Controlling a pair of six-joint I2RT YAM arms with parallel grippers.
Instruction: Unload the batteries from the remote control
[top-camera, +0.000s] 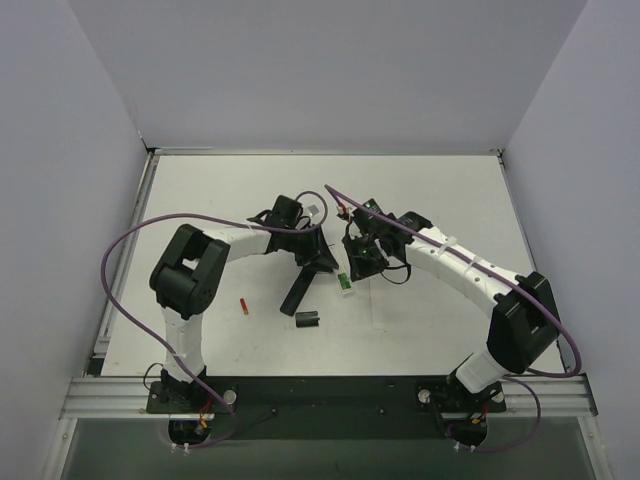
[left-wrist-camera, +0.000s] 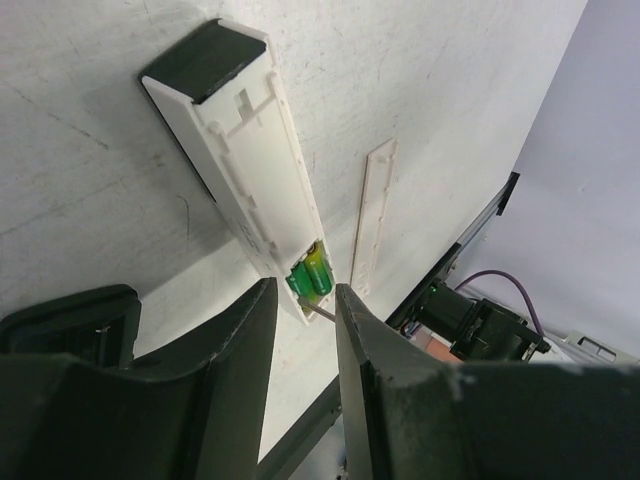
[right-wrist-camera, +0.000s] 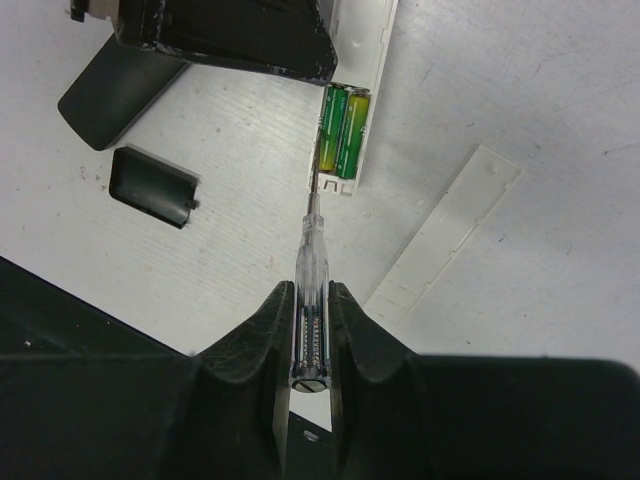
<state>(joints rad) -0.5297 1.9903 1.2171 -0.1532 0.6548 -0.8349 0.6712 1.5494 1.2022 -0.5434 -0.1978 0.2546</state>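
Right hand (right-wrist-camera: 308, 300) grips screwdriver (right-wrist-camera: 312, 255), tip at 2 green batteries (right-wrist-camera: 343, 135).

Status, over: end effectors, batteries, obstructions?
Right end effector shut on screwdriver, tip at green batteries. Left end effector at white remote, grip unclear. Nothing blocking.

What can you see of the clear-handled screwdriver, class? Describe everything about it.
The screwdriver is slim, with a clear plastic-looking handle showing a coiled spring inside and a thin metal shaft. The right gripper pinches its handle end. Its tip reaches the green batteries in the white remote's open bay.
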